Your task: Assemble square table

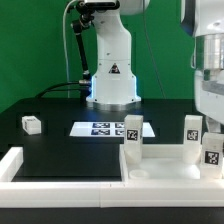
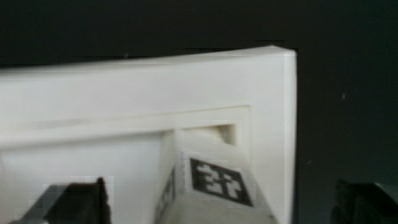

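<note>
The square table's white panel (image 1: 165, 170) lies at the front of the exterior view's right, and its raised rim fills the wrist view (image 2: 143, 90). Three chunky white tagged legs stand upright on it: one (image 1: 133, 140), one (image 1: 192, 135), and one (image 1: 212, 152) at the far right. A fourth leg (image 1: 31, 124) lies loose on the table at the exterior view's left. My gripper (image 1: 210, 120) hangs over the far-right leg. In the wrist view that leg (image 2: 217, 185) stands between my gripper's (image 2: 217, 208) dark fingers (image 2: 71, 200), with a gap on each side. The gripper is open.
The marker board (image 1: 105, 128) lies flat at the table's middle, in front of the robot base (image 1: 110, 75). Long white border bars (image 1: 40, 190) run along the front and front-left edges. Black table surface lies between the loose leg and the panel.
</note>
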`<state>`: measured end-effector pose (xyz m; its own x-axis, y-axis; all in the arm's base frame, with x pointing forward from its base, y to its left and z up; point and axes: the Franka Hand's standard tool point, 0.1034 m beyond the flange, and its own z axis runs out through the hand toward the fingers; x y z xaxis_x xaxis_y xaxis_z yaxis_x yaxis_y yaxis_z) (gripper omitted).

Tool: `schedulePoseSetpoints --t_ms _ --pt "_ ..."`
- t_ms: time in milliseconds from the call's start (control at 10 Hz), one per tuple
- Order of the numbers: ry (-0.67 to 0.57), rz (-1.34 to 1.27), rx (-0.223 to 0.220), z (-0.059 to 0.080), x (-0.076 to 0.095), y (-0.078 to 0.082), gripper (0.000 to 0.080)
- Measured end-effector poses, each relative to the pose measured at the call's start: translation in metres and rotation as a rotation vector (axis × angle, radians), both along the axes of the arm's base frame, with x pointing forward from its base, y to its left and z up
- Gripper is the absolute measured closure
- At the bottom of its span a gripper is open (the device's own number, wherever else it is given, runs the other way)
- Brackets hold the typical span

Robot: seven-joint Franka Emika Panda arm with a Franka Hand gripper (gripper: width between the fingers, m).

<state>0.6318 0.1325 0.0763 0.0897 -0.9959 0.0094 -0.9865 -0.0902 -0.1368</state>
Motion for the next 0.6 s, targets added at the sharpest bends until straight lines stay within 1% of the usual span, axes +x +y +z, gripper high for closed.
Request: schedulePoseSetpoints --t_ms 100,500,600 --pt "0.002 0.007 -0.003 -0.0017 -0.0002 -0.0018 0.0153" --pt "0.005 0.306 -0.055 -0.0026 0.0 -0.0055 0.0151" --pt "0.015 0.486 -0.105 -0.0034 -0.0008 -0.009 0.0151"
